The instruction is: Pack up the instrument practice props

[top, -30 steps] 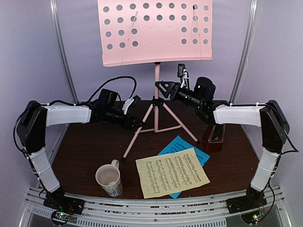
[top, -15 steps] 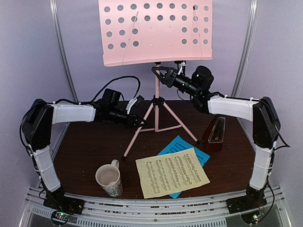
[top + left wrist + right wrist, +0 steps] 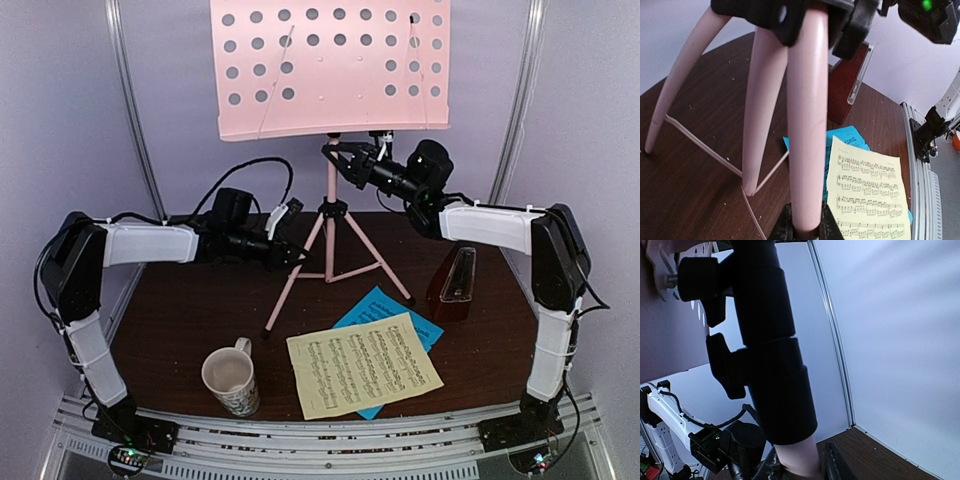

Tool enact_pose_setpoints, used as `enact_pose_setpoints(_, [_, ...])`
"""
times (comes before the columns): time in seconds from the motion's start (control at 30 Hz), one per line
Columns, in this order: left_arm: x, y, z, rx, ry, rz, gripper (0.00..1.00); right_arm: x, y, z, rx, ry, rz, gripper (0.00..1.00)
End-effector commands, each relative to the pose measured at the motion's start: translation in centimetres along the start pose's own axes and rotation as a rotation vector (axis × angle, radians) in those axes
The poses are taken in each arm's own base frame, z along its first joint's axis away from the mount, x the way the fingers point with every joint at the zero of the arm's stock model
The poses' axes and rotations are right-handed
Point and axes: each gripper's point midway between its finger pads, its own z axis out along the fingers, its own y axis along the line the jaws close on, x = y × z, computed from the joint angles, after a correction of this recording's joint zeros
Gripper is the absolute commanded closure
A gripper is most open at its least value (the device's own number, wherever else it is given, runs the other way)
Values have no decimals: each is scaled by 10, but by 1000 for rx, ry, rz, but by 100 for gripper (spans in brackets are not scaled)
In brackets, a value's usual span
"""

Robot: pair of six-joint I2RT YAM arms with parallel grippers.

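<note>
The pink music stand stands at the back middle, its perforated desk [image 3: 330, 70] up high. My left gripper [image 3: 298, 257] is shut on the stand's front-left tripod leg [image 3: 807, 125], which sits between its fingers [image 3: 805, 231]. My right gripper [image 3: 335, 158] is closed round the stand's pole just under the desk; in the right wrist view the pink pole [image 3: 799, 467] sits between its fingers below a black clamp collar [image 3: 770, 340]. The red-brown metronome [image 3: 455, 285] stands at the right. A pale-yellow music sheet [image 3: 365, 365] lies over a blue one [image 3: 385, 305] at the front.
A cream patterned mug [image 3: 232, 380] stands at the front left of the dark table [image 3: 180, 310]. Grey enclosure walls and metal posts [image 3: 135, 120] ring the table. The stand's other legs [image 3: 380, 260] spread across the middle back.
My right gripper rose from lower down beside the stand to the pole under the desk and closed round it. My left gripper stayed on the leg. The stand shifted slightly.
</note>
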Motion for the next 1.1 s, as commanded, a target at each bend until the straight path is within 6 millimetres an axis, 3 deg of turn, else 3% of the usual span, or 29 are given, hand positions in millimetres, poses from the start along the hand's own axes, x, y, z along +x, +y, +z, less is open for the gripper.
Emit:
enact_pose_setpoints(0.0, [-109, -13, -40, -62, -330, 136, 100, -29, 41, 9, -94, -24, 41, 100])
enact_pose_setpoints(0.37, [-154, -42, -74, -87, -578, 216, 100, -28, 69, 25, -79, 36, -47, 100])
enact_pose_setpoints(0.5, [-140, -46, -65, -99, -570, 231, 100, -24, 73, 28, -17, 29, -93, 100])
enact_pose_setpoints(0.7, [-113, -34, -53, -144, -524, 189, 100, -28, 72, 17, 64, -57, -103, 100])
enact_pose_setpoints(0.77, [-106, -33, -49, -157, -512, 174, 89, -30, 70, 11, 91, -90, -100, 100])
enact_pose_setpoints(0.87, [-96, -34, -43, -172, -500, 167, 65, -29, 68, 6, 121, -113, -100, 100])
enact_pose_setpoints(1.0, [-85, -37, -30, -151, -483, 167, 42, -30, 66, 2, 145, -129, -104, 100])
enact_pose_setpoints(1.07, [-81, -39, -23, -134, -479, 168, 35, -32, 65, 1, 154, -137, -107, 100])
